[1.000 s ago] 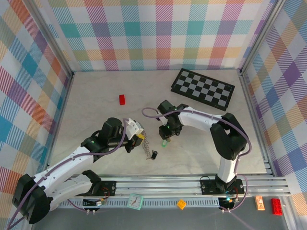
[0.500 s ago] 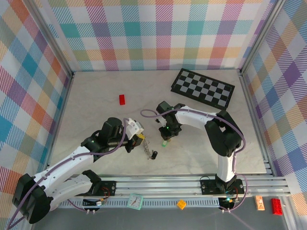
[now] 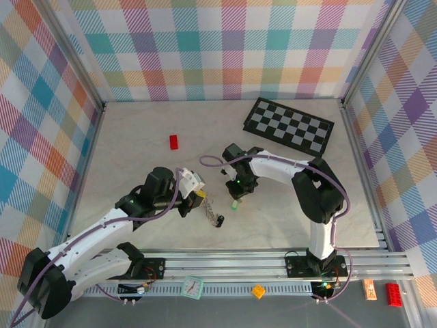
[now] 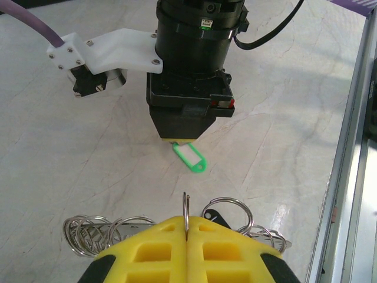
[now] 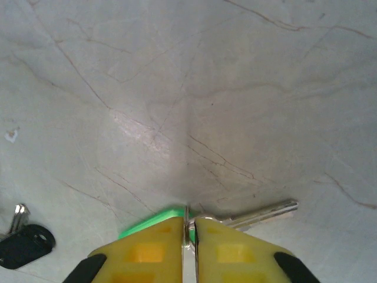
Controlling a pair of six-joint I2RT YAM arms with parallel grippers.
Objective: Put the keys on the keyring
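Note:
My left gripper (image 3: pixel 199 196) (image 4: pixel 186 221) is shut on the keyring (image 3: pixel 209 208) (image 4: pixel 185 206), pinching one thin ring upright between its yellow fingers, with more silver rings spreading to both sides. The black key (image 3: pixel 220 221) (image 4: pixel 214 216) (image 5: pixel 23 244) hangs at the chain's lower end. My right gripper (image 3: pixel 236 197) (image 5: pixel 188 223) points straight down at the table, shut on the small ring of the green key (image 3: pixel 234 204) (image 4: pixel 189 159) (image 5: pixel 150 223). The key's silver blade (image 5: pixel 268 212) lies flat, pointing right. The two grippers are a short gap apart.
A small red brick (image 3: pixel 175 141) lies at the back left. The black-and-white chequered board (image 3: pixel 289 127) lies at the back right. An aluminium rail (image 3: pixel 273 260) (image 4: pixel 353 177) runs along the table's near edge.
My right gripper's jaws have closed from wide apart onto the green key. The left gripper and keyring have barely moved.

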